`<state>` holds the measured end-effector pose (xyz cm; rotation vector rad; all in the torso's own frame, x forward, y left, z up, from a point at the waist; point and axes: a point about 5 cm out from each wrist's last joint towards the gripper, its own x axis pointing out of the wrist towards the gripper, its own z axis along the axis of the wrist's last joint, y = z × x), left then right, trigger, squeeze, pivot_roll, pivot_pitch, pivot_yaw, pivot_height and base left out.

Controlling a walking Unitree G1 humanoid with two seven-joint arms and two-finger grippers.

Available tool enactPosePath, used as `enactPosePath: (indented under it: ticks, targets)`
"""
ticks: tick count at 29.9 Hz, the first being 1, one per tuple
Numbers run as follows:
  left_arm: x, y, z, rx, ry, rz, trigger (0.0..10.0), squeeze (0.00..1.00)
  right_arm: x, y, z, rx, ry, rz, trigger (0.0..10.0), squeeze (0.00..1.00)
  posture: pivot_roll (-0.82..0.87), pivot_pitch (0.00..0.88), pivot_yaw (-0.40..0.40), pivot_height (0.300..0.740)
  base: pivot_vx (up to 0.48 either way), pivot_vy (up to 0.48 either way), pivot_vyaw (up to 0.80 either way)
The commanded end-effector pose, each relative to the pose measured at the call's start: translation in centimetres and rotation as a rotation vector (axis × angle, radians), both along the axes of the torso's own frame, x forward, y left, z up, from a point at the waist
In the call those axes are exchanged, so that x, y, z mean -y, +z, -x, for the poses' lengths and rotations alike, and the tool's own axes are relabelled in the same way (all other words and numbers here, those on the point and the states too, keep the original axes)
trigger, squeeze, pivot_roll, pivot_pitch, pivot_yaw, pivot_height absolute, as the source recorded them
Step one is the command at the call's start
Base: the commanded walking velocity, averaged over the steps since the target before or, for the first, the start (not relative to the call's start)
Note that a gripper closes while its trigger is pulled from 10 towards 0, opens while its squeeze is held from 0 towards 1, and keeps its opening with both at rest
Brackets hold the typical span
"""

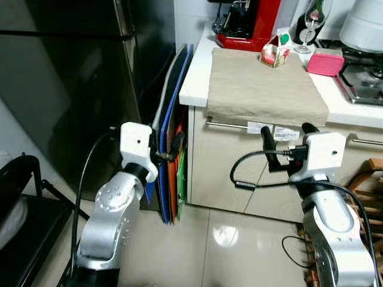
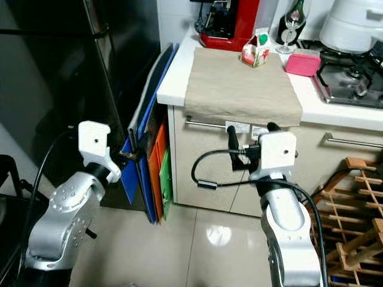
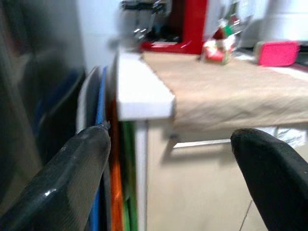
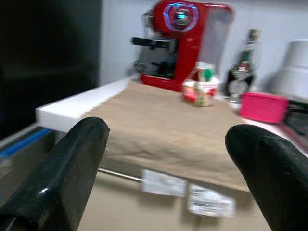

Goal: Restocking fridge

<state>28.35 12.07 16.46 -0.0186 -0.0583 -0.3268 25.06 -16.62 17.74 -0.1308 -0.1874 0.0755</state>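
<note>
Approach step, I judge: both hands released and empty, right hand (image 1: 286, 147) and left hand (image 1: 175, 149) in front of the counter (image 1: 194, 78), a little above its top; small carton (image 1: 274, 52) on the cloth, fridge (image 1: 72, 89) shut; next, reach forward for the carton.

Readable text: none made out in any view.
Carton (image 1: 275, 52) on counter cloth: red/green print seen, lettering too small and blurred to be read.
White stickers (image 4: 187, 191) on cabinet front below cloth edge: dark marks seen, no words or nos. legible.
Red coffee machine (image 4: 185, 41): lit blue ring noted on top front, no brand name readable.
</note>
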Motion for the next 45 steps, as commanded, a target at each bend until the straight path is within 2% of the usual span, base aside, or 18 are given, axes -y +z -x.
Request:
enactPosePath:
  ticks: [1, 9, 15, 20, 22, 26, 29, 31, 33, 35, 36, 45]
  targets:
    - [0.1, 0.1, -0.2, 0.006, -0.004, -0.008, 10.0, 0.00, 0.4, -0.2, -0.1, -0.011, -0.029, 0.003, 10.0, 0.00, -0.20, 0.018, 0.049, 0.740, 0.000, 0.000, -0.80]
    - [0.4, -0.2, -0.7, -0.013, 0.000, 0.019, 10.0, 0.00, 0.2, 0.0, -0.5, -0.007, -0.019, 0.014, 10.0, 0.00, -0.20, 0.020, 0.052, 0.740, 0.000, 0.000, -0.79]
    - [1.0, -0.2, -1.8, -0.028, 0.022, 0.073, 10.0, 0.00, 1.0, -0.4, -1.1, -0.009, -0.043, 0.060, 10.0, 0.00, -0.21, 0.022, 0.038, 0.740, 0.000, 0.000, -0.78]
    - [2.0, 0.1, -2.2, -0.015, -0.035, 0.062, 10.0, 0.00, 1.9, 0.3, -1.8, 0.017, -0.098, 0.078, 10.0, 0.00, -0.22, 0.024, 0.062, 0.740, 0.000, 0.000, -0.15]
    - [2.3, -0.2, -2.3, -0.029, -0.053, 0.072, 10.0, 0.00, 2.3, -0.1, -2.1, -0.005, -0.126, 0.106, 10.0, 0.00, -0.23, 0.023, 0.082, 0.740, 0.000, 0.000, -0.31]
    - [3.5, 0.0, -2.7, -0.029, -0.093, 0.079, 10.0, 0.00, 2.6, 0.3, -2.8, 0.035, -0.140, 0.085, 10.0, 0.00, -0.21, 0.009, 0.109, 0.740, 0.000, 0.000, -0.67]
    - [3.8, 0.4, -2.9, -0.020, -0.102, 0.086, 10.0, 0.00, 2.9, 0.8, -3.2, 0.058, -0.145, 0.096, 10.0, 0.00, -0.22, 0.007, 0.103, 0.740, 0.000, 0.000, -0.20]
    - [3.9, 0.5, -3.4, -0.012, -0.098, 0.100, 10.0, 0.00, 2.7, 2.6, -4.0, 0.122, -0.115, 0.159, 10.0, 0.00, -0.22, 0.007, 0.095, 0.740, 0.000, 0.000, 0.00]
    - [3.9, 0.4, -3.5, -0.014, -0.096, 0.100, 10.0, 0.00, 2.6, 3.0, -4.1, 0.137, -0.106, 0.177, 10.0, 0.00, -0.22, 0.007, 0.095, 0.740, 0.000, 0.000, 0.00]
    - [4.0, 0.3, -3.6, -0.016, -0.094, 0.106, 10.0, 0.00, 2.6, 3.5, -4.2, 0.153, -0.102, 0.177, 10.0, 0.00, -0.21, 0.013, 0.082, 0.740, 0.000, 0.000, 0.00]
    - [4.2, 0.2, -3.5, -0.019, -0.093, 0.119, 10.0, 0.00, 2.7, 4.5, -4.4, 0.181, -0.094, 0.170, 10.0, 0.00, -0.21, 0.015, 0.064, 0.740, 0.000, 0.000, 0.00]
    - [5.4, -0.4, -3.1, -0.029, -0.101, 0.146, 10.0, 0.00, 3.4, 5.0, -4.9, 0.179, -0.087, 0.181, 10.0, 0.00, -0.24, 0.000, 0.045, 0.740, 0.000, 0.000, 0.00]
